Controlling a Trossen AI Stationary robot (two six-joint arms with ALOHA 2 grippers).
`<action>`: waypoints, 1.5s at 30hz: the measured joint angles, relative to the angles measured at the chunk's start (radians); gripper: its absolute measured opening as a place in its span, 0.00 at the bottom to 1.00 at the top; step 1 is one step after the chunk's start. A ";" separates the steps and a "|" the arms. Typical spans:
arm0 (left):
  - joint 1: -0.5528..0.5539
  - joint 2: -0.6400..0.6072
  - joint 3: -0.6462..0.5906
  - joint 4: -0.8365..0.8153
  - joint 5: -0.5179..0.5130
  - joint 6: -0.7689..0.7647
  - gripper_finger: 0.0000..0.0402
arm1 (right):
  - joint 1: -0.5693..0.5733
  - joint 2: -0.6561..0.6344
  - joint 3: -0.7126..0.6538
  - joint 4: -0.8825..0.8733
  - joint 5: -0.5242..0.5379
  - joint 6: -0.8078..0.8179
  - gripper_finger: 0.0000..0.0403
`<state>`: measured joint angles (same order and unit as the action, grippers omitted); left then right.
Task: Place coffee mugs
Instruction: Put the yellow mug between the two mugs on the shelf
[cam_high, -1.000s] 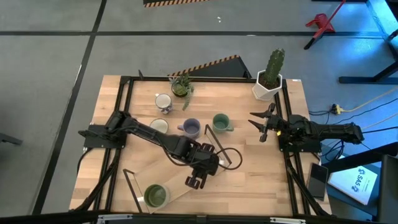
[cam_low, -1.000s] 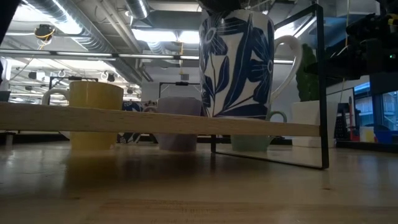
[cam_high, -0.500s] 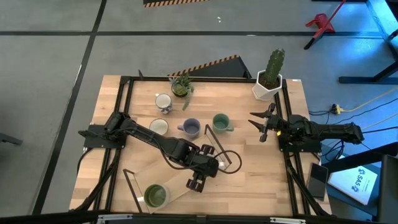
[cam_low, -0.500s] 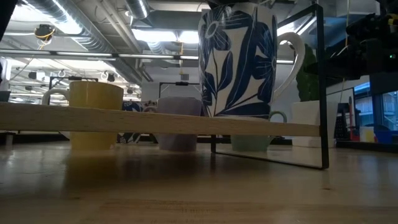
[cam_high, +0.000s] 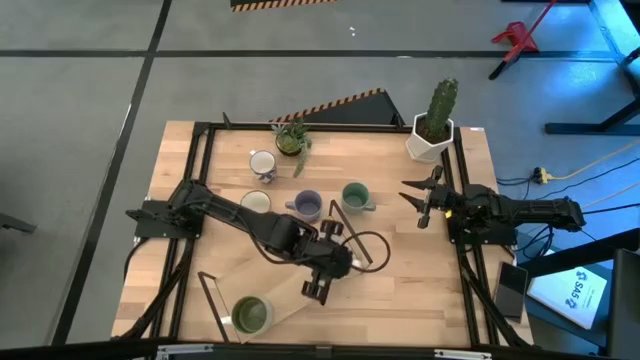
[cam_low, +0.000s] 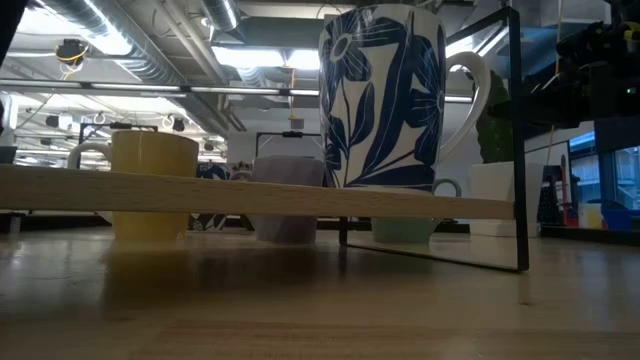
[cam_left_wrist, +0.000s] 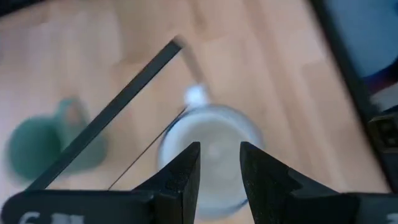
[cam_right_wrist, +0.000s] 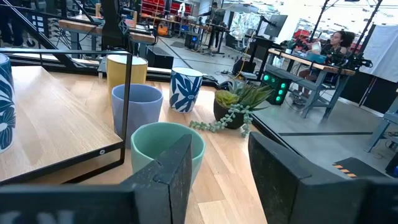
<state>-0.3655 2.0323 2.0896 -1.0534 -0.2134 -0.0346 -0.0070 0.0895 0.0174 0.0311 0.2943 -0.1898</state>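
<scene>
The pale wooden table (cam_high: 400, 290) has a black metal frame round its edge, and a light plank shelf (cam_low: 250, 196) on thin black rod supports stands on it toward the near side. On that shelf stands a tall white mug with blue leaf print (cam_low: 385, 100), glossy, handle to one side, interior appearing empty from the left wrist camera; an olive green mug (cam_high: 250, 313) sits at the shelf's other end. The left gripper (cam_high: 318, 287) hangs just above the printed mug, fingers (cam_left_wrist: 183, 171) parted and clear of the rim, holding nothing. On the bare tabletop beyond: a teal mug (cam_right_wrist: 166, 149), a lavender mug (cam_right_wrist: 136, 110), a yellowish-cream mug (cam_right_wrist: 126, 70) and a second blue-printed white mug (cam_right_wrist: 186, 89) (all round, all appear empty). A white hexagonal pot (cam_high: 430, 140) holds a cactus; a small dark pot holds a trailing green plant (cam_right_wrist: 235, 102). The right gripper (cam_high: 422, 198) waits near the table's right edge, fingers spread, empty.
</scene>
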 joint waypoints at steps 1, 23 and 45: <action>0.005 0.000 0.024 -0.048 -0.022 -0.014 0.27 | 0.000 0.000 0.000 0.000 0.000 0.000 0.35; 0.372 -0.321 -0.070 -0.346 -0.125 -0.290 0.26 | 0.000 0.008 0.000 0.001 0.008 -0.027 0.35; 0.224 -0.670 -1.054 0.117 -0.053 -0.723 0.26 | 0.000 0.047 0.000 0.003 0.029 -0.027 0.35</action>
<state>-0.1413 1.3624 1.0353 -0.9364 -0.2666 -0.7580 -0.0071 0.1368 0.0174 0.0343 0.3231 -0.2173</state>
